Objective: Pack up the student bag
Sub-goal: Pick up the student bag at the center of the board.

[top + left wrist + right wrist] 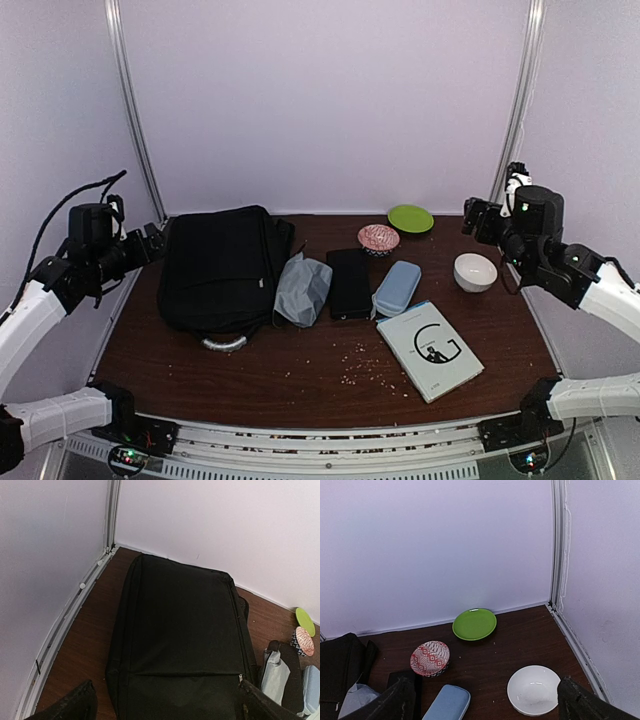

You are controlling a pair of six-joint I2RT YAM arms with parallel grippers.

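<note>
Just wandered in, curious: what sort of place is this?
Likely a robot test booth: a left arm and right arm flank a table walled by plain white panels, with the student bag laid out.

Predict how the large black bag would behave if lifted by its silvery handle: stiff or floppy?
The student bag looks like soft fabric lying flat, so it would probably sag rather than hold shape. Lifted by the handle at its near end, it would likely hang lengthwise and swing. It lies quite flat, so it may be light for its size.

one bag, one pouch, two cases, one book — two bowls, one plate
</note>
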